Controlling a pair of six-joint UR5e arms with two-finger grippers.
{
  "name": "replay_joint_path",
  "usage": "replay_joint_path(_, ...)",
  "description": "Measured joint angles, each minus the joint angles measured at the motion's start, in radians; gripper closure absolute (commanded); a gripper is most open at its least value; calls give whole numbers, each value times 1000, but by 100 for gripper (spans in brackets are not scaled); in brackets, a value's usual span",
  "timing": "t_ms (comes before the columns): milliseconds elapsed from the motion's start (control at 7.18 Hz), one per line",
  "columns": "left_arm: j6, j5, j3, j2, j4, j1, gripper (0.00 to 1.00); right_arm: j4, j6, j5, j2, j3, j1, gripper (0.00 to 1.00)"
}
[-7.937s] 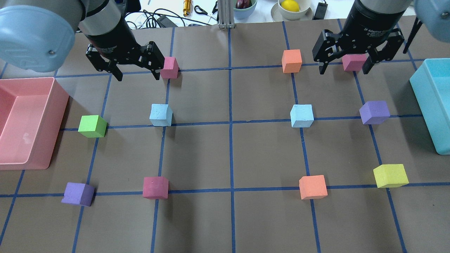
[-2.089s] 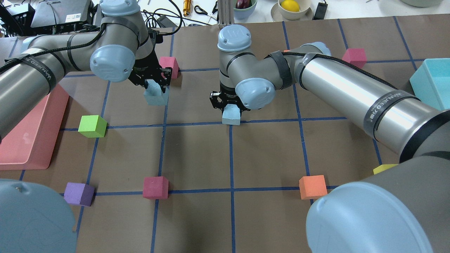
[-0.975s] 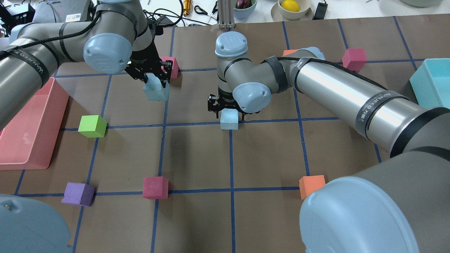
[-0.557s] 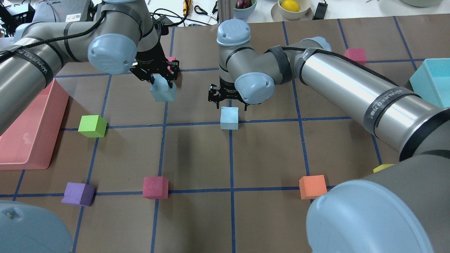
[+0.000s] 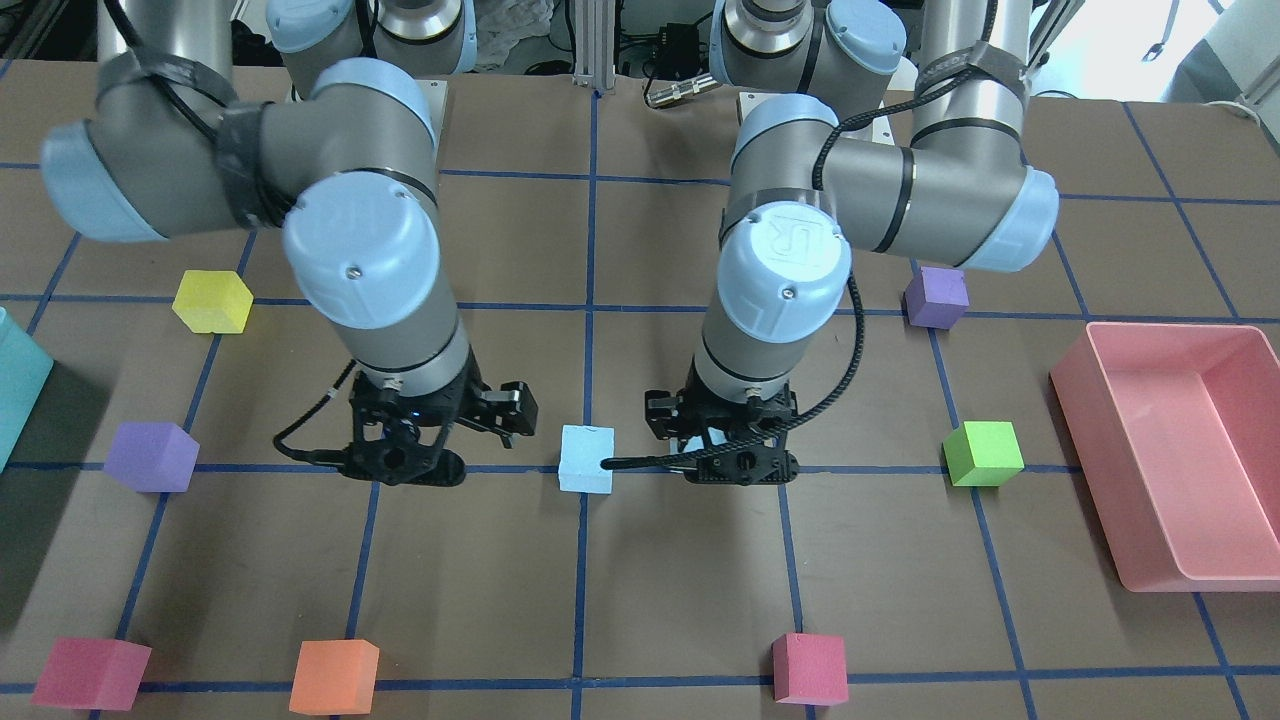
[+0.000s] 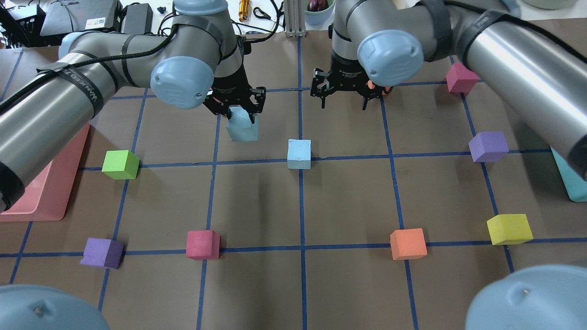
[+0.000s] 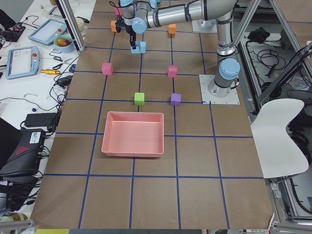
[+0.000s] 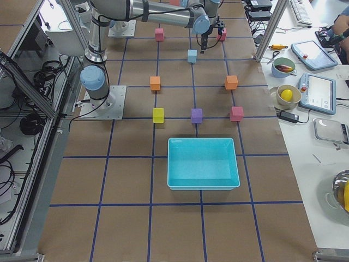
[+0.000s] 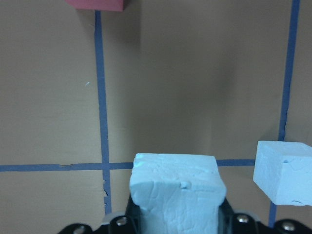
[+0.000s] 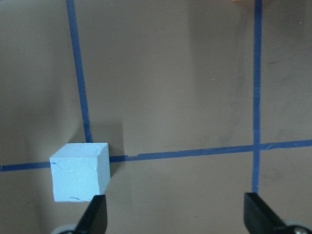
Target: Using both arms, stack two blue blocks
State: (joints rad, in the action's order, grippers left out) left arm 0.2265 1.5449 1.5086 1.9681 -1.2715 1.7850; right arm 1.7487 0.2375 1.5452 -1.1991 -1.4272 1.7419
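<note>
My left gripper (image 6: pixel 241 114) is shut on one pale blue block (image 6: pixel 243 133) and holds it above the table. The held block fills the bottom of the left wrist view (image 9: pixel 176 190). The second blue block (image 6: pixel 299 154) rests on the table's centre line, to the right of the held one, and also shows in the left wrist view (image 9: pixel 285 171) and the front view (image 5: pixel 586 459). My right gripper (image 6: pixel 344 103) is open and empty, raised beyond and to the right of that block. In the right wrist view the block (image 10: pixel 80 171) lies by the left fingertip (image 10: pixel 95 217).
A pink bin (image 6: pixel 46 183) stands at the left edge and a teal bin (image 6: pixel 573 183) at the right. Loose cubes lie around: green (image 6: pixel 120 164), purple (image 6: pixel 488 146), yellow (image 6: pixel 509 229), orange (image 6: pixel 408 244), pink (image 6: pixel 202 244), purple (image 6: pixel 102 253).
My right gripper let go of its blue block on the centre line, then rose and moved away to the right. My left gripper carried its block rightward, closer to the resting one.
</note>
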Motion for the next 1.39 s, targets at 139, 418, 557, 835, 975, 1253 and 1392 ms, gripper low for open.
replay_joint_path(139,65,-25,-3,10,18,50,99,-54,-62,3,-46,-4,-36,0)
replay_joint_path(418,151,-43,-4,49,66,124,99,-98,-138,6,-134,-58,-84,0)
replay_joint_path(557,170,-44,-5,68,96,138,99,-98,-153,7,-176,-107,-96,0)
replay_joint_path(835,183,-43,-7,89,118,146,99,-91,-162,7,-250,-184,-103,0)
replay_joint_path(975,185,-43,-8,95,120,148,99,-92,-159,8,-263,-185,-104,0)
replay_joint_path(1253,184,-42,-4,98,121,149,91,-113,-159,24,-280,-162,-112,0)
replay_joint_path(1392,184,-41,1,99,121,149,71,-119,-173,26,-290,-158,-123,0)
